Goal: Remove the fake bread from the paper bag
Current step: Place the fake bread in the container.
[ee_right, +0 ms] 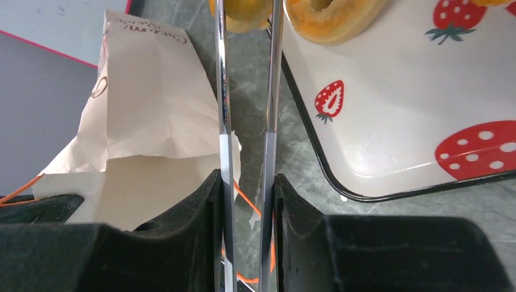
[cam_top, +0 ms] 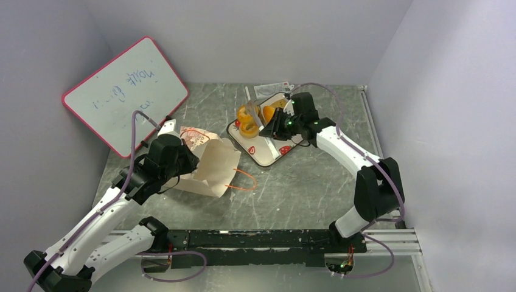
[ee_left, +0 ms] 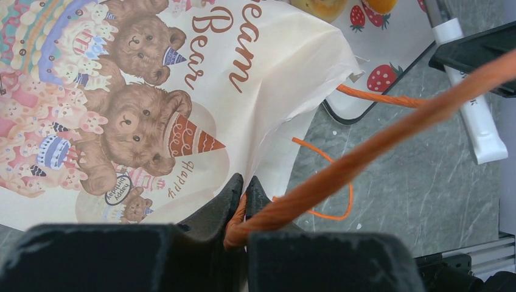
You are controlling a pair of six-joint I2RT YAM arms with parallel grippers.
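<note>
Landmark: tray (cam_top: 272,153), on the table (cam_top: 316,182).

1. On tray, far-left part: 1 doughnut (cam_top: 248,129), with 1 bun (cam_top: 268,113) just behind and right of it.
2. Above tray, far-right part: right gripper (cam_top: 275,126), with tongs (cam_top: 260,120) between its fingers holding another bread piece behind the doughnut.
3. Left of tray, just beside its near-left edge: paper bag (cam_top: 210,165), on its side, mouth toward tray.
4. Before tray's near-left corner: 1 cord handle (cam_top: 244,180), on the table.
5. Left of tray, at the bag's left end: left gripper (ee_left: 244,204), clamped on a bag cord.
6. Far left of tray, well apart, behind the bag: whiteboard (cam_top: 125,97), propped at the left wall.
</note>
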